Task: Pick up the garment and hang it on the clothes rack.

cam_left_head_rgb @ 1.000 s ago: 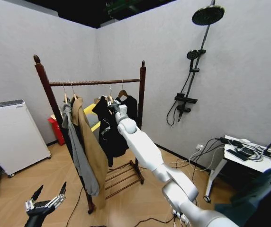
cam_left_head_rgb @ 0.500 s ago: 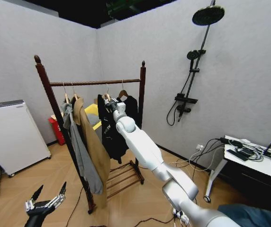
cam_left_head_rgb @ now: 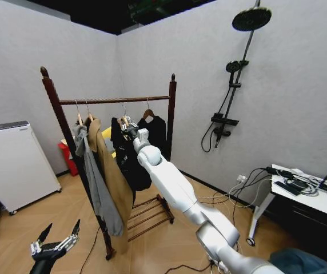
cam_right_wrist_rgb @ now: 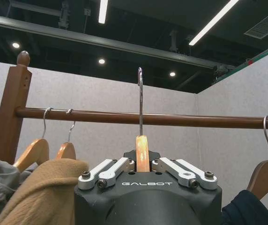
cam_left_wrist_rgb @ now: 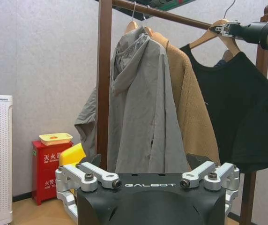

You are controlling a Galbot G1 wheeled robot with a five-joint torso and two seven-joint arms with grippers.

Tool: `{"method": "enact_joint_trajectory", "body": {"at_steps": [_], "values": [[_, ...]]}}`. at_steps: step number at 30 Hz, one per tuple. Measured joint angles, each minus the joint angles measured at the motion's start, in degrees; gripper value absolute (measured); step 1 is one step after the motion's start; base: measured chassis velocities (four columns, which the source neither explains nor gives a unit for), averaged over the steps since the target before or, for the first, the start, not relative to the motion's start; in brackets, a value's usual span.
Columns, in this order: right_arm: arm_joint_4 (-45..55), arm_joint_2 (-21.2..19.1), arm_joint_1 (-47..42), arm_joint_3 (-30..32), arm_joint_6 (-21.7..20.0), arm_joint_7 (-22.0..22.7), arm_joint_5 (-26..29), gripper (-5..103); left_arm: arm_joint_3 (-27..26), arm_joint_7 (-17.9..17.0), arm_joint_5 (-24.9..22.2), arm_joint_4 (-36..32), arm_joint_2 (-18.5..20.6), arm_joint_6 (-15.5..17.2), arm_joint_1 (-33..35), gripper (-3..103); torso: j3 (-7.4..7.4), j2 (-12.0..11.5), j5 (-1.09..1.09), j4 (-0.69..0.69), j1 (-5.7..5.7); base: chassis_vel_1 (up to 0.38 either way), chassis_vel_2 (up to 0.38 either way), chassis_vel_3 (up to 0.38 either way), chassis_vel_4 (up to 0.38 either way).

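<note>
The garment, a black top on a light wooden hanger, hangs from my right gripper, which is shut on the hanger's neck. The hanger's metal hook reaches up past the rail of the clothes rack; I cannot tell whether it rests on the rail. In the left wrist view the garment hangs just right of the tan coat, with the right gripper at its hanger. My left gripper waits low near the floor, open.
The rack also holds a grey hooded jacket, the tan coat and another dark top. A white appliance and a red box stand to the left. A shower fitting, a cabled table and floor cables are to the right.
My right arm has carried the garment to the left along the rail, closer to the tan coat. The left gripper has stayed where it was.
</note>
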Motion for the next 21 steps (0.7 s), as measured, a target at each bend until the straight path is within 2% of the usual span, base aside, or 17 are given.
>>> {"method": "enact_joint_trajectory", "body": {"at_steps": [9,19,21], "values": [[-1.49,-0.03,2.19,-0.21,0.76,0.01,0.49,10,0.0,0.0,0.0,0.0,0.0,0.0,-0.01,100,0.04,-0.05,0.01,-0.01,0.13,-0.147,0.14,0.148,-0.139],[-1.4,0.0,3.44,0.64,0.51,-1.73,1.56,10,0.0,0.0,0.0,0.0,0.0,0.0,0.01,100,-0.01,0.02,0.0,0.02,-0.04,0.025,-0.012,-0.017,0.02],[-2.53,0.0,4.46,1.53,-1.29,-3.38,1.89,10,0.0,0.0,0.0,0.0,0.0,0.0,0.01,100,-0.01,0.01,0.0,0.01,-0.03,0.0,0.0,0.0,0.0]]}}
